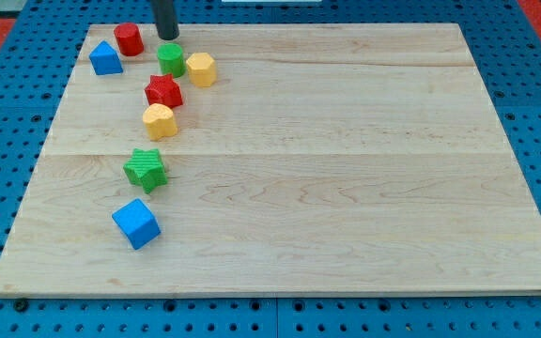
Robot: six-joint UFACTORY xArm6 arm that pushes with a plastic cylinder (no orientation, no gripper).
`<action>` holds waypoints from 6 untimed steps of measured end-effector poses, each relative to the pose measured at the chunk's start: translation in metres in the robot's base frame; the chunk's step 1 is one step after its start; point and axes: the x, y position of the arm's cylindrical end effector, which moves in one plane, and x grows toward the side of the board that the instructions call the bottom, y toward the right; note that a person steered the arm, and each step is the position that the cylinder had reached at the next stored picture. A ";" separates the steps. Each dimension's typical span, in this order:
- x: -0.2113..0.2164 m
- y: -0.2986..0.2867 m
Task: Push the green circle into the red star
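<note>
Green circle far on the left part of the wooden board, just beyond the red star and a shade to its right, the two close enough to look nearly touching, though contact cannot be confirmed. My tip planted just behind the green circle, on its far side, apparently at or almost at its rim. No claw anywhere on this arm, only the dark rod, so nothing to spread, press together or pinch. Yellow hexagon-like block just right of the green circle, seemingly touching it. A second yellow block right below the red star on the near side. Red cylinder-like block and blue triangular block further left at the far edge; green star and blue cube nearer, well apart from the action. Step in hand, by the look of it: the closing push, with the tip already lined up behind the circle. Next move likely a short, steady stroke toward the near side, angled slightly left to meet the star's centre. Risk of the circle slipping sideways off the rod, or of nudging the yellow neighbour along; risk too of shoving the star into the yellow block beneath it.
</note>
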 end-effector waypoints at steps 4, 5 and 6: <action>0.016 0.009; 0.023 -0.008; 0.043 -0.001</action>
